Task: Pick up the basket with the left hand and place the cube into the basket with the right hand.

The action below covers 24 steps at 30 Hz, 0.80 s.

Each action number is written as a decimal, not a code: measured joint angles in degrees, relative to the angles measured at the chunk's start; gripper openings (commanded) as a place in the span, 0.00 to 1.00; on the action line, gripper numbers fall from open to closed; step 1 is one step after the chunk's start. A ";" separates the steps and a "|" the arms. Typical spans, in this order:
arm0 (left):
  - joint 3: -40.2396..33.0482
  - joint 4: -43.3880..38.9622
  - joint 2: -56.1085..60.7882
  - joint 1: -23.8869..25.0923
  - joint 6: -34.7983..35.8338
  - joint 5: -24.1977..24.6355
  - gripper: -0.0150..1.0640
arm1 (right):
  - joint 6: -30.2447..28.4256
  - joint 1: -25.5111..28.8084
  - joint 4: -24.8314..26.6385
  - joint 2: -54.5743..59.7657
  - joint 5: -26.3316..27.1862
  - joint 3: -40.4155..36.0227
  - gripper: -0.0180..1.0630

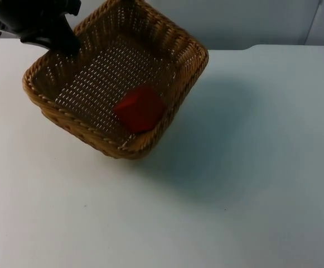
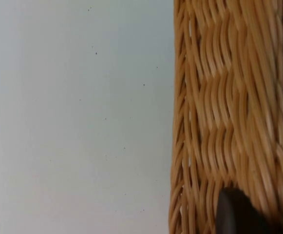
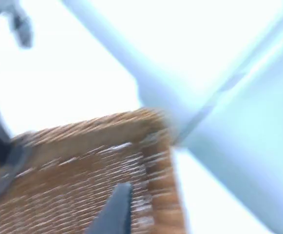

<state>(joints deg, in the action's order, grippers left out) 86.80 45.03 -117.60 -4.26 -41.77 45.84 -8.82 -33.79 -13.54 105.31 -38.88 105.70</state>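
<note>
— Wicker was what the basket (image 1: 117,78) was made of, wasn't it? Where was it?

— Yes, brown woven wicker. It was tilted and lifted above the white desk (image 1: 251,184), and its dark shadow lay on the desk beside it.

— Who held it?

— The left pincer (image 1: 67,44) was clenched on the basket's rim at the far left corner. In the left wrist view, one black fingertip (image 2: 236,214) pressed on the woven wall (image 2: 229,107), with the white desk beside it.

— And the cube?

— The red cube (image 1: 140,108) lay inside the basket, on its woven floor, close to the near wall.

— What about the right pincer?

— In the right wrist view, a fingertip (image 3: 114,209) of the right pincer hung over the basket's corner (image 3: 151,146). I could not tell if that pincer was released or clenched. The grey wall (image 1: 234,22) stood behind the desk.
</note>
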 measured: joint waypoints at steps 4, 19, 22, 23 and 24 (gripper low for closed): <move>0.00 0.13 0.00 0.00 0.00 0.00 0.01 | 3.97 5.56 -1.28 -2.54 -7.46 7.28 0.35; 0.00 8.60 -4.57 -0.85 0.00 9.75 0.01 | 8.37 11.87 -2.66 -5.85 -18.84 9.98 0.02; 0.00 8.60 -6.99 -1.86 0.00 10.29 0.01 | 7.78 11.87 -2.66 -5.85 -18.84 9.98 0.02; 0.00 8.60 -6.99 -1.86 0.00 10.29 0.03 | 7.78 11.87 -2.66 -5.85 -18.84 9.98 0.02; 0.00 8.60 -7.79 -1.88 0.00 10.29 0.03 | 7.65 11.87 -2.66 -5.85 -18.84 9.98 0.02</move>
<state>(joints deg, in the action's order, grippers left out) 86.80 53.62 -125.39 -6.15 -41.77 56.13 -1.17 -21.91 -16.21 99.45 -57.72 115.69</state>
